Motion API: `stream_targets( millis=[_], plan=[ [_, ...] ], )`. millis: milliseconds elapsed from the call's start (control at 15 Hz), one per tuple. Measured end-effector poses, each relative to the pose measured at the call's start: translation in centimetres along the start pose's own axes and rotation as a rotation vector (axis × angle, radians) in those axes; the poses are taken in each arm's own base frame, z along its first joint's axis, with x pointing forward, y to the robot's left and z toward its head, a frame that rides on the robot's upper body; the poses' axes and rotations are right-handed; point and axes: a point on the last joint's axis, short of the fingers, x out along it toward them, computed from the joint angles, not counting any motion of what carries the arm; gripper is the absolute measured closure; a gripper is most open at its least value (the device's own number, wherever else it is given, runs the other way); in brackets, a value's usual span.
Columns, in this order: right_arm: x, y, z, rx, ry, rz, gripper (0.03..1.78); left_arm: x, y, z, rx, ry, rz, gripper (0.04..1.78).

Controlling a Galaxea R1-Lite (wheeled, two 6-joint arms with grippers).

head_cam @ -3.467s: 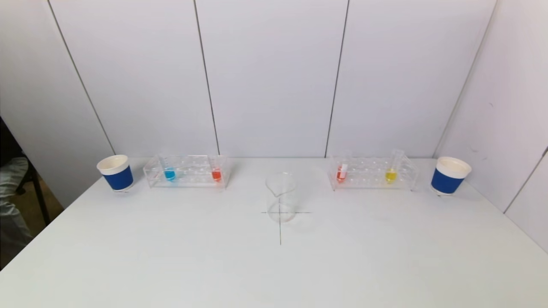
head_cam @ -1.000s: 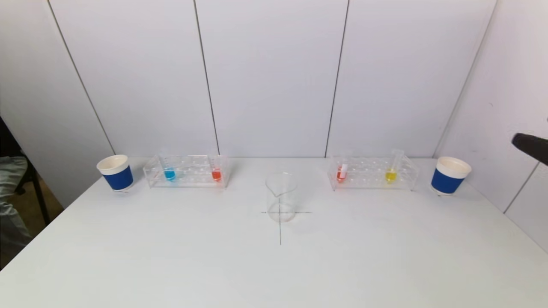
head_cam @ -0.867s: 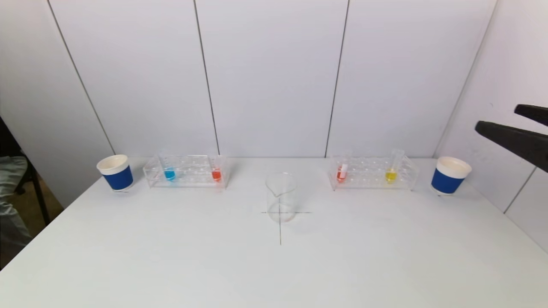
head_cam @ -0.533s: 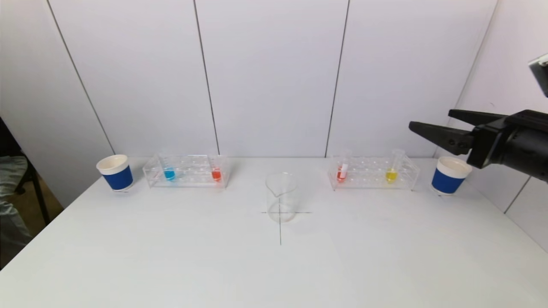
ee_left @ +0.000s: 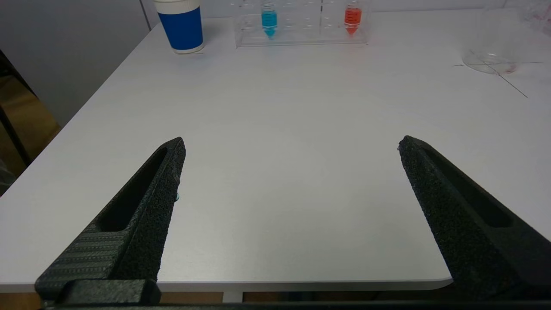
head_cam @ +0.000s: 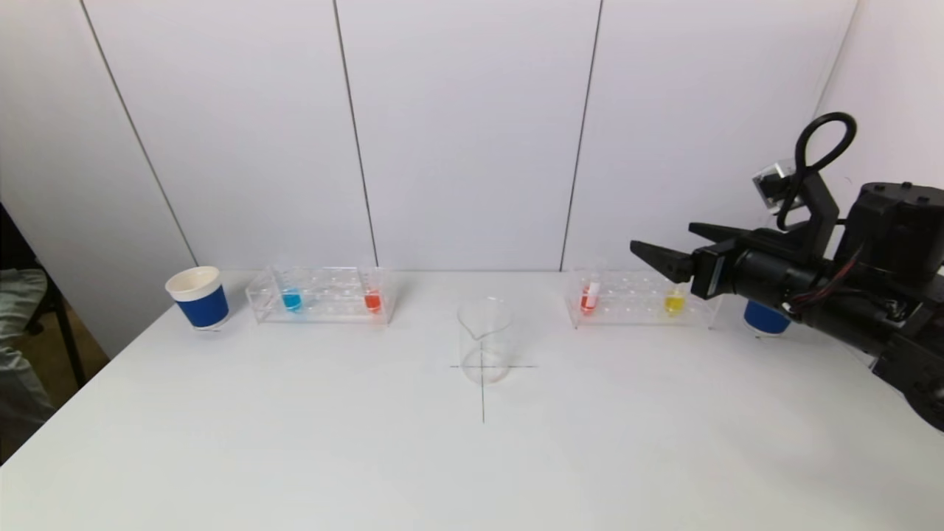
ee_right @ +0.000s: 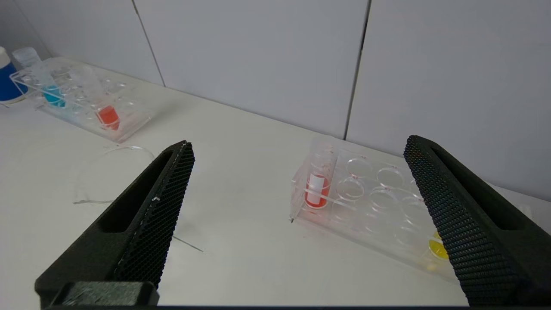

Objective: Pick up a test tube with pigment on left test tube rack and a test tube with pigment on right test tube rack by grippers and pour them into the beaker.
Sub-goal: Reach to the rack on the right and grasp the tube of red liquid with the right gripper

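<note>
The clear left rack [head_cam: 322, 295] holds a blue-pigment tube [head_cam: 292, 299] and a red one [head_cam: 373, 300]. In the right rack [head_cam: 641, 299] stand a red tube [head_cam: 589, 297] and a yellow tube [head_cam: 673, 301]. An empty glass beaker [head_cam: 484, 339] sits between the racks on a drawn cross. My right gripper [head_cam: 662, 236] hovers open above the right rack's yellow end, and its wrist view shows the red tube [ee_right: 317, 189] ahead between the fingers. My left gripper [ee_left: 292, 142] is open over the table's near edge, far from its rack [ee_left: 301, 26].
A blue-and-white paper cup [head_cam: 199, 297] stands left of the left rack. A matching cup [head_cam: 763, 317] right of the right rack is mostly hidden behind my right arm. White wall panels rise just behind the racks. The table's left edge [ee_left: 86, 107] drops to the floor.
My right arm has swung in from the right edge and travelled left, now reaching over the right rack and covering most of the right cup. Racks, tubes and beaker have not moved.
</note>
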Motion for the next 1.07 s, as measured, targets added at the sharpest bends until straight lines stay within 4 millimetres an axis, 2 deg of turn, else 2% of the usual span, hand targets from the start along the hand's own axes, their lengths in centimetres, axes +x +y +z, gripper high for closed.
stream_targets(
  millis=[467,733,1067],
  plan=[
    [5.0,-1.4,-5.6,0.003,0.014,-0.053,0.04,0.0,0.0,0.0,0.0,0.0,0.0,0.09],
    [7.1,-1.2,-8.0,-0.01,0.017,-0.098,0.04,0.0,0.0,0.0,0.0,0.0,0.0,0.09],
    [9.0,-0.7,-9.5,-0.02,0.016,-0.14,0.04,0.0,0.0,0.0,0.0,0.0,0.0,0.09]
  ],
)
